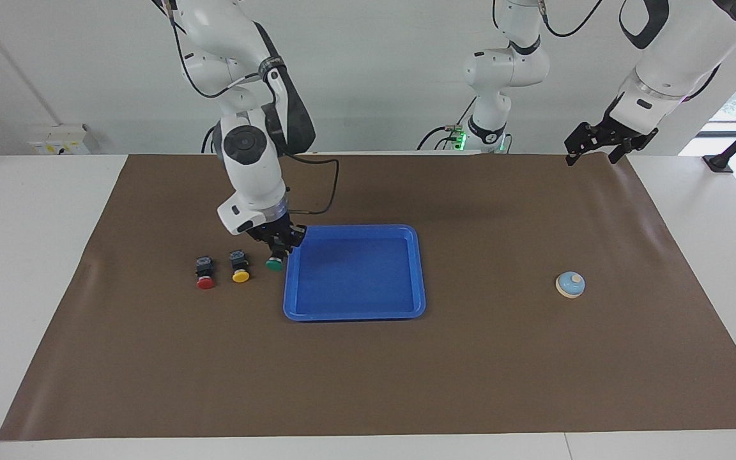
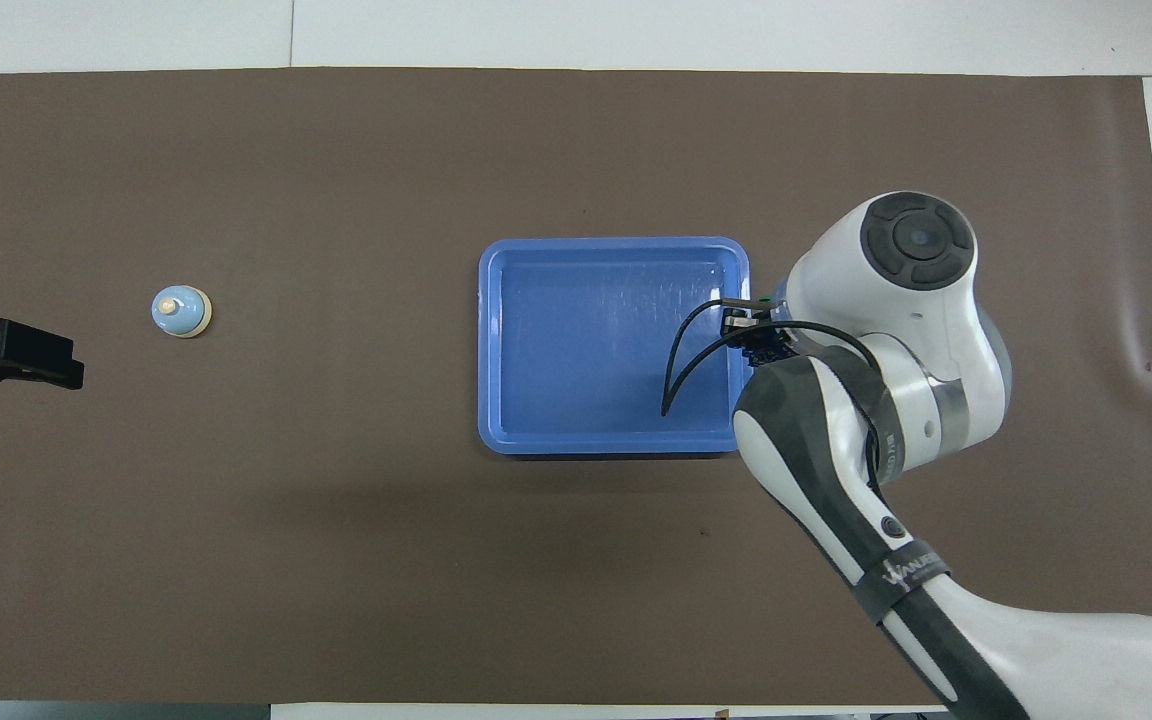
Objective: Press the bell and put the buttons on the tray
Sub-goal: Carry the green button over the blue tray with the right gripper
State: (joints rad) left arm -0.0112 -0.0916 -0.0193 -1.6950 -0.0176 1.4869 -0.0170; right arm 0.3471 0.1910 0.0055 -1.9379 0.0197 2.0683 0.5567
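Note:
My right gripper [image 1: 278, 248] is shut on the green button [image 1: 274, 262], holding it in the air over the rim of the blue tray [image 1: 355, 228] at the right arm's end. In the overhead view this gripper [image 2: 751, 328] hangs over the same tray [image 2: 616, 243] rim. The red button [image 1: 204, 271] and the yellow button [image 1: 239, 267] lie on the mat beside the tray; the right arm hides them from above. The bell [image 1: 570, 284] [image 2: 181, 311] sits toward the left arm's end. My left gripper [image 1: 598, 148] [image 2: 11, 355] waits open, raised over the mat's end.
A brown mat [image 1: 368, 370] covers the table, with white table [image 1: 29, 255] showing at both ends. Nothing lies inside the tray. The right arm's cable hangs over the tray, and its wrist over the two loose buttons.

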